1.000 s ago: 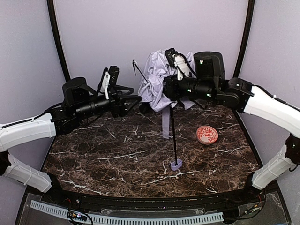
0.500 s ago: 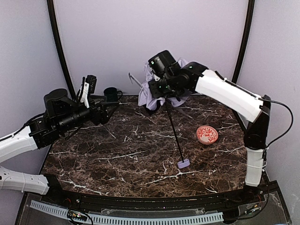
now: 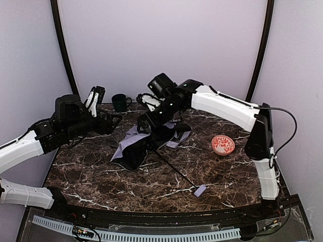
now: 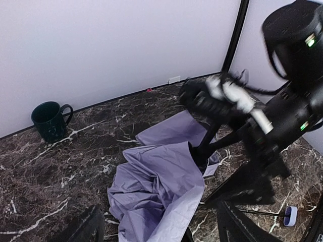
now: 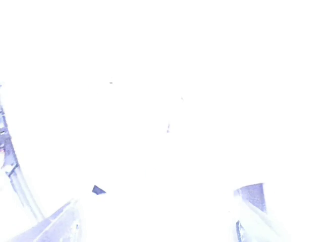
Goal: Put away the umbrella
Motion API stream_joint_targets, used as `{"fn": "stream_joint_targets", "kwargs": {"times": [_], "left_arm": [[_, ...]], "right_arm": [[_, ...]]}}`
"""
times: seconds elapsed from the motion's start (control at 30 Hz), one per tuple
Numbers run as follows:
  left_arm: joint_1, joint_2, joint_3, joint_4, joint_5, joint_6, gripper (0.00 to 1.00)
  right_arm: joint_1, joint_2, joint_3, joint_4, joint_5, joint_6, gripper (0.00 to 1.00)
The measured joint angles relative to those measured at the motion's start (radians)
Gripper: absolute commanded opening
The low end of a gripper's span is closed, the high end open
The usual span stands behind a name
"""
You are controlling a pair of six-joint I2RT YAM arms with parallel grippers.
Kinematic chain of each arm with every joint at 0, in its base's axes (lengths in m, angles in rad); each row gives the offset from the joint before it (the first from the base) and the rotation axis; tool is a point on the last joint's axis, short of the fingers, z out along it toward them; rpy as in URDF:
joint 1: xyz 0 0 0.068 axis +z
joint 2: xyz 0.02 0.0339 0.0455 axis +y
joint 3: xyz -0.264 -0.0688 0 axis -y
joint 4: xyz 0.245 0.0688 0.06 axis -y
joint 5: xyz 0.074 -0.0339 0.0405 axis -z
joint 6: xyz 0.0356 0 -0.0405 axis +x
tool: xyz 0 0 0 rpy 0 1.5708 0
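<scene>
Left gripper [image 3: 112, 120]: jaws wide apart with nothing between them; in its own wrist view the two dark fingers [image 4: 83, 231] sit at the bottom corners
Left arm pose: stretched in from the left side, held above the tabletop [image 3: 96, 176], and pointing right towards the middle
Right gripper [image 3: 145, 122]: jaws wide apart, though it is blurred in the left wrist view [image 4: 204, 101] and small and dark from above
Right arm pose: rises from its base at the near right, bends high at the elbow, then reaches far and left, with the wrist dipping down over the fabric
Umbrella [image 3: 135, 147]: lies on the tabletop in the middle, just under the right gripper; whether the two touch is unclear
Umbrella canopy [image 4: 159, 184]: crumpled in a heap, lavender outside and black lining showing
Umbrella shaft: runs from the heap towards the near right and ends in the small handle [image 3: 200, 190], which rests on the tabletop
Mug [image 3: 119, 102]: dark green, upright at the far left, well apart from the umbrella
Bowl [image 3: 222, 144]: red-patterned, on the right side, apart from the shaft
Hard to make out: the right wrist view is washed out almost to white, with only faint pale shapes at its lower corners
</scene>
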Motion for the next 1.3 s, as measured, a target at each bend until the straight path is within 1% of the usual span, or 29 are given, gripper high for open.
{"fn": "stream_joint_targets", "kwargs": {"times": [0.03, 0.1, 0.13, 0.2, 0.27, 0.33, 0.37, 0.43, 0.57, 0.63, 0.67, 0.7, 0.8, 0.87, 0.9, 1.0, 1.1, 1.3], "left_arm": [[0.002, 0.0, 0.0, -0.01, -0.006, 0.0, 0.79], [0.004, 0.001, 0.0, -0.031, -0.017, 0.0, 0.79], [0.005, 0.003, 0.0, -0.039, -0.023, -0.002, 0.79], [0.008, 0.006, 0.0, -0.052, -0.035, -0.007, 0.79], [0.013, 0.013, 0.0, -0.059, -0.043, -0.011, 0.79], [0.023, 0.018, 0.0, -0.061, -0.047, -0.011, 0.79], [0.027, 0.02, 0.0, -0.061, -0.049, -0.011, 0.79], [0.044, 0.029, 0.0, -0.061, -0.049, -0.01, 0.79], [0.073, 0.06, 0.017, -0.065, -0.05, -0.011, 0.79], [0.077, 0.064, 0.018, -0.063, -0.049, -0.016, 0.79], [0.078, 0.065, 0.018, -0.063, -0.049, -0.019, 0.78], [0.078, 0.066, 0.018, -0.061, -0.047, -0.025, 0.78], [0.078, 0.067, 0.018, -0.057, -0.049, -0.041, 0.78], [0.078, 0.067, 0.018, -0.056, -0.052, -0.044, 0.78], [0.079, 0.067, 0.018, -0.056, -0.053, -0.045, 0.78], [0.08, 0.066, 0.021, -0.059, -0.056, -0.04, 0.78], [0.08, 0.064, 0.046, -0.066, -0.056, -0.022, 0.77], [0.08, 0.02, 0.106, -0.077, -0.071, 0.039, 0.73]], "right_arm": [[-0.011, -0.048, -0.037, 0.006, -0.013, -0.008, 0.99], [-0.029, -0.172, -0.157, 0.04, -0.005, -0.019, 0.93], [-0.039, -0.272, -0.262, 0.072, 0.006, -0.017, 0.89], [-0.049, -0.416, -0.425, 0.128, 0.03, -0.006, 0.79], [-0.041, -0.549, -0.616, 0.2, 0.042, 0.028, 0.75], [-0.018, -0.592, -0.745, 0.246, 0.055, 0.058, 0.74], [-0.005, -0.582, -0.783, 0.264, 0.061, 0.066, 0.75], [0.011, -0.513, -0.821, 0.289, 0.066, 0.082, 0.79], [0.024, -0.299, -0.784, 0.291, 0.058, 0.08, 0.77], [0.024, -0.234, -0.769, 0.29, 0.048, 0.078, 0.74], [0.024, -0.211, -0.764, 0.29, 0.042, 0.075, 0.69], [0.024, -0.19, -0.759, 0.288, 0.038, 0.072, 0.61], [0.023, -0.157, -0.745, 0.282, 0.034, 0.064, 0.31], [0.019, -0.153, -0.745, 0.281, 0.025, 0.047, 0.08], [0.017, -0.153, -0.741, 0.277, 0.015, 0.043, 0.0], [0.005, -0.144, -0.687, 0.23, -0.014, 0.029, 0.0], [-0.024, -0.13, -0.568, 0.164, -0.084, -0.007, 0.0], [-0.12, -0.154, -0.319, 0.041, -0.285, -0.05, 0.0]]}}
